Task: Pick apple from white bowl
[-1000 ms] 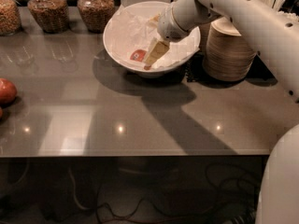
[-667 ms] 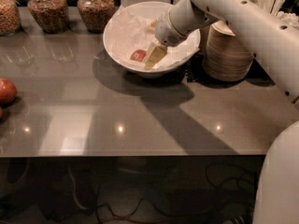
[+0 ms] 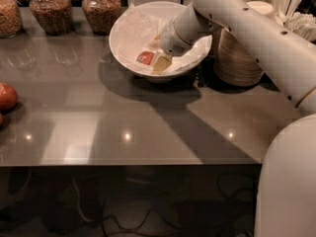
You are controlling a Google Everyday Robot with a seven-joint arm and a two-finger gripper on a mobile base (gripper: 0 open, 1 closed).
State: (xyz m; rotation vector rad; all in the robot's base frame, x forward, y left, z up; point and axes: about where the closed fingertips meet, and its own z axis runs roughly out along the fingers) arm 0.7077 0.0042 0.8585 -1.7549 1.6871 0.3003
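Since a second ago: the apple (image 3: 145, 58) lies where it lay, and the gripper (image 3: 161, 62) has moved lower inside the white bowl (image 3: 123, 26).
Apple's place: it sits on the crumpled white paper (image 3: 133, 28) lining the bowl, near the bottom and toward the side facing us.
Apple's axis: it reads to us as a small round red-orange shape. We make out no long axis and cannot tell which way its stem points.
Gripper: it reaches down into the bowl from the right, with its tan tip just beside the apple on the apple's right. We cannot tell whether the two touch.
Grip: it is partly open; we cannot tell whether it holds anything.
Arm: the white arm (image 3: 256, 33) slants in from the right edge, passing over the stack of beige paper bowls (image 3: 237, 63).
Table: the bowl stands at the back of the dark glossy table (image 3: 148, 127). Jars (image 3: 101, 6) stand to its left, and a darker red fruit (image 3: 6, 97) rests at the left edge, well apart.
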